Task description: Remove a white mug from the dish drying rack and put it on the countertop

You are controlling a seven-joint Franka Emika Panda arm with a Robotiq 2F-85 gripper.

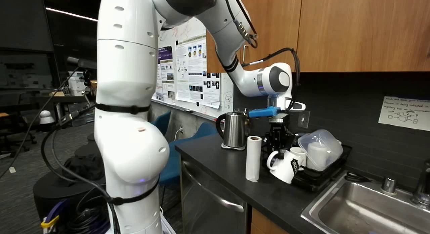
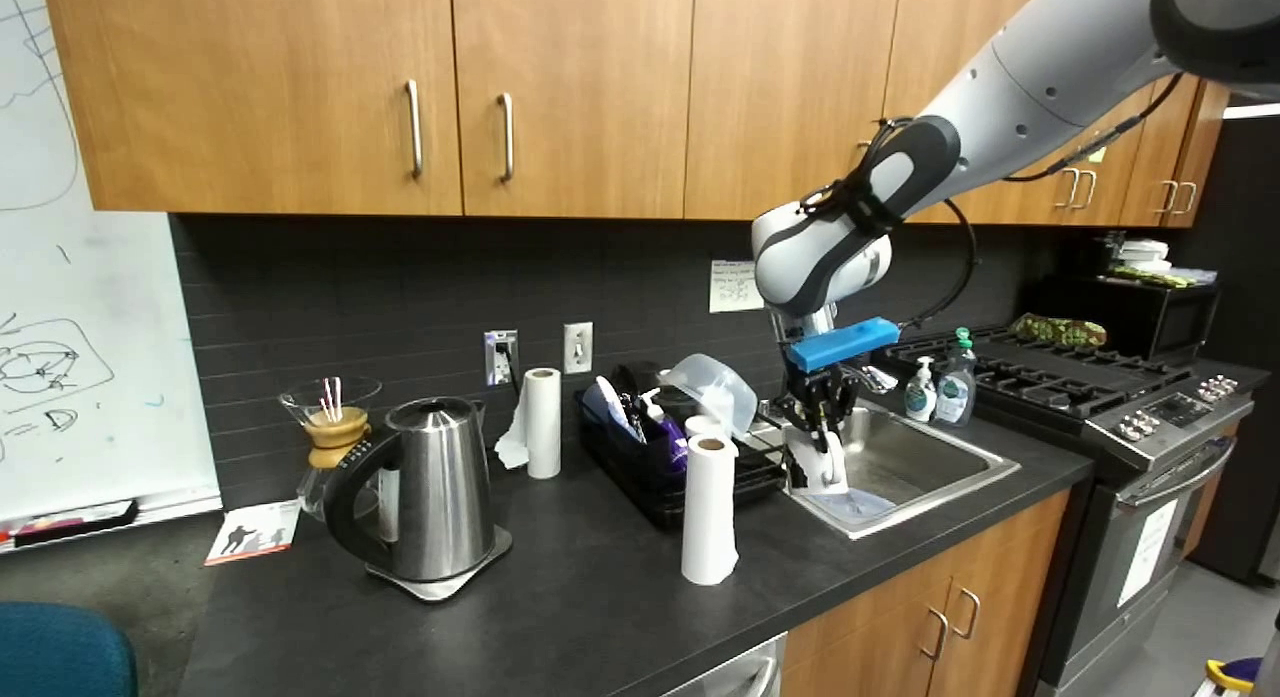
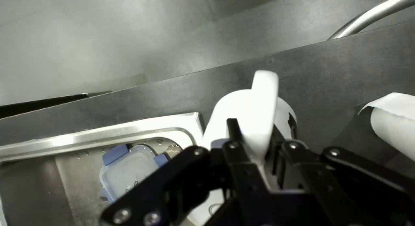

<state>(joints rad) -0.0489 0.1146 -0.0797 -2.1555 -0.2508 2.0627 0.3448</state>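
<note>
On the dark countertop (image 1: 208,153), leftmost in an exterior view, I see the steel kettle (image 1: 234,130), and right of it the paper-towel roll (image 1: 253,160) standing upright. Next comes the white mug (image 1: 285,169), tilted, outside the dish drying rack (image 1: 311,186) and in front of it, with my gripper (image 1: 278,154) above. My fingers (image 3: 234,132) are clamped on its handle (image 3: 265,99) (in the wrist view, one shows on either side). Whether the mug touches the surface below, I cannot tell. Just behind it sits a second mug (image 1: 298,153), then a translucent container (image 1: 322,145) leaning in the rack. Farthest right is the steel sink (image 1: 331,193).
</note>
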